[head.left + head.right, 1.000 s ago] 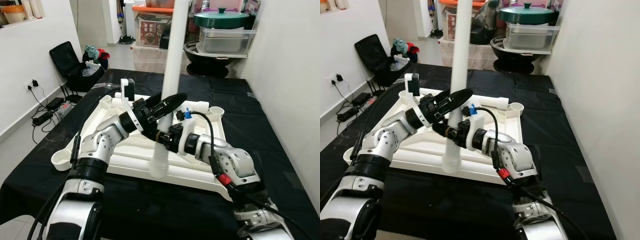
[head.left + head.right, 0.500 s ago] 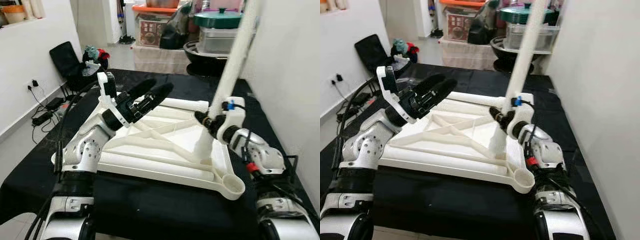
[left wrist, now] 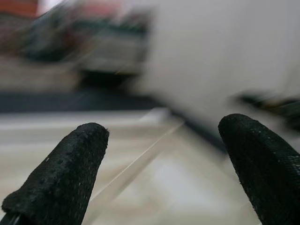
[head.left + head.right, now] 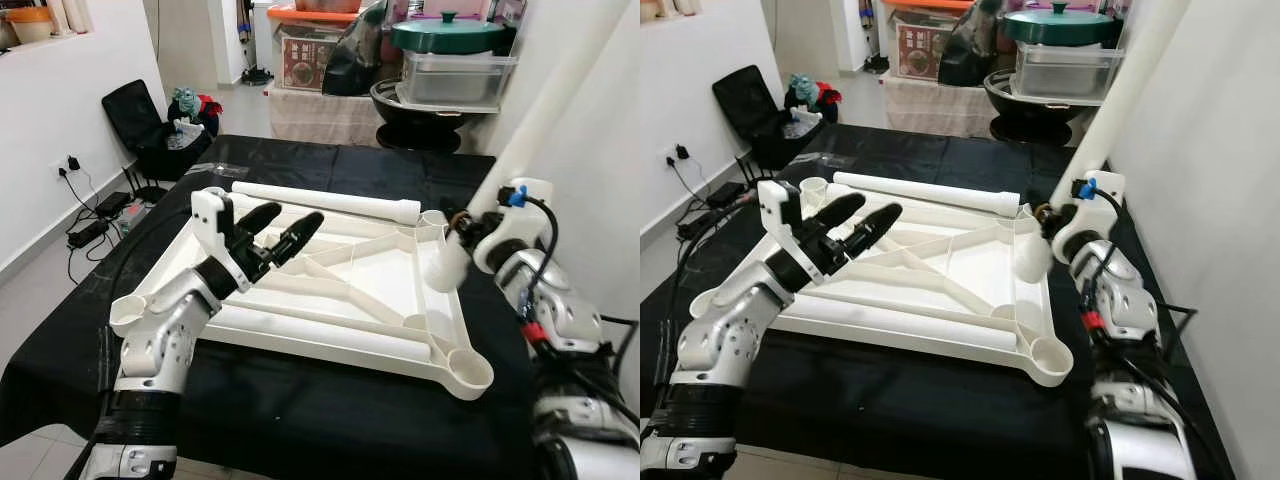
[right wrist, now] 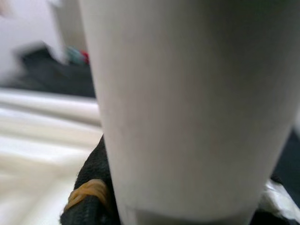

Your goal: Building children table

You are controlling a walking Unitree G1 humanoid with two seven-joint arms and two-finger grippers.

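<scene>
The right gripper (image 4: 466, 226) at the right of the frame has its fingers (image 5: 89, 197) clamped on one long white table leg (image 4: 530, 130), which slants from the gripper up to the upper right corner, its lower end hanging just above the right rim of the tabletop frame. The left gripper (image 4: 283, 230), left of centre, hovers over the frame with its two black fingers (image 3: 61, 178) spread apart and nothing between them. The white upturned tabletop frame (image 4: 330, 290) lies flat in the middle of the frame on the black-covered bench (image 4: 330, 410), with round leg sockets at its corners; three show plainly, at the near left, near right and far right. A second white leg (image 4: 325, 202) lies along the frame's far edge. Bare black bench runs along the near edge and beyond the far edge; the white wall (image 4: 600, 150) stands close on the right.
</scene>
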